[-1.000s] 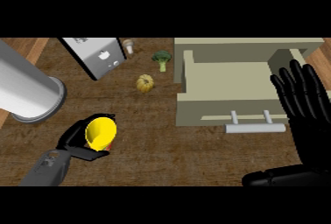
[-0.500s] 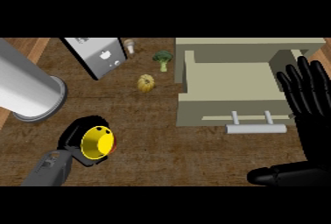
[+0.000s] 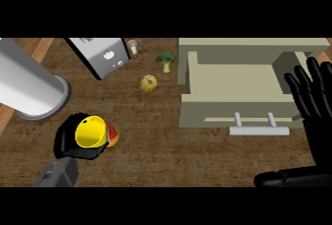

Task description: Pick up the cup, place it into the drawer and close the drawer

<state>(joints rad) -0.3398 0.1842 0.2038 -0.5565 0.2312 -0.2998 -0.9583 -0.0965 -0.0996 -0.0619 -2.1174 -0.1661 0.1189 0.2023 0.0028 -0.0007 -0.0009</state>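
1. The left hand (image 3: 70,147) has its fingers clenched round the yellow cup (image 3: 91,132), well left of the drawer (image 3: 236,81), mouth tipped sideways.
2. The right hand (image 3: 314,94) rests beside the drawer's right wall, fingers released.
3. The drawer, open, lies rightward and farther off; the left hand must carry across the tabletop (image 3: 175,154).

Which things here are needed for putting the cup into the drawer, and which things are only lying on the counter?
Needed for the job:
- yellow cup, held in the left hand
- open drawer with its handle
- right hand, open beside the drawer

Only lying about:
- broccoli
- small yellow squash
- mushroom
- grey cylinder
- grey box
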